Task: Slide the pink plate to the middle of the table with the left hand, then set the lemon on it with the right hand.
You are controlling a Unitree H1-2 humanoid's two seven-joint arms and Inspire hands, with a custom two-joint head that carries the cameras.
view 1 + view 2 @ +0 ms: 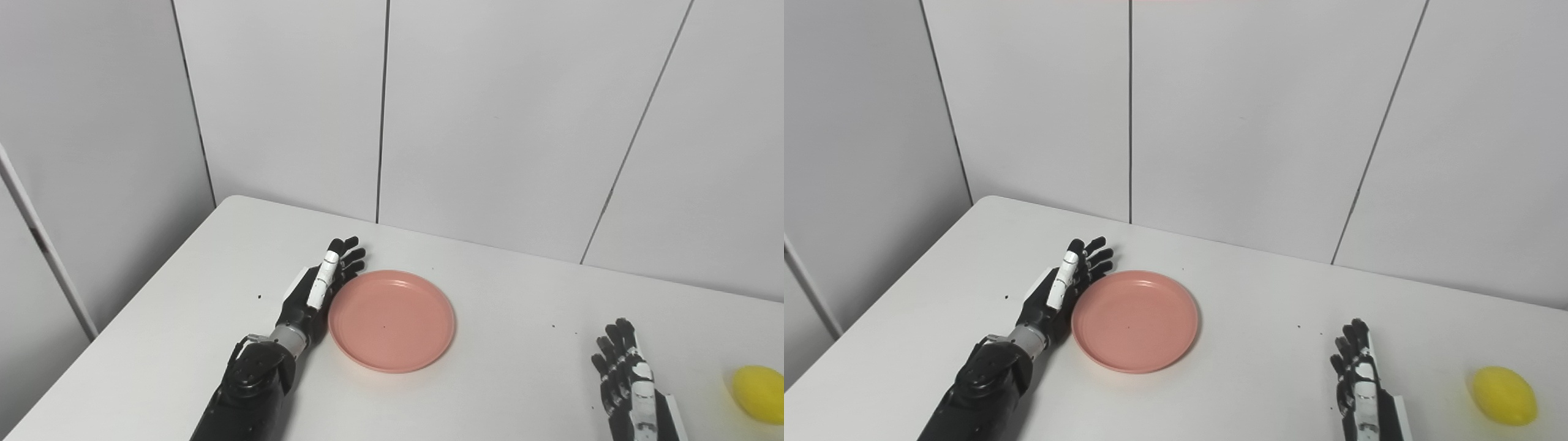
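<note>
Left hand (318, 288) flat, fingers extended, holding nothing, edge against left rim of pink plate (392, 320); push direction rightward. Right hand (1360, 373) spread, empty, lemon (1503, 395) to its right.

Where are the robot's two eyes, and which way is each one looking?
Left eye view: up on the head, looking down at the white table; shows the left hand flat against the pink plate and the right hand beside the lemon, cut by the picture's edge.
Right eye view: beside it on the head, facing the same way; same arms, whole lemon visible.
Shared: table, plate, lemon, both open hands, grey wall panels.
</note>
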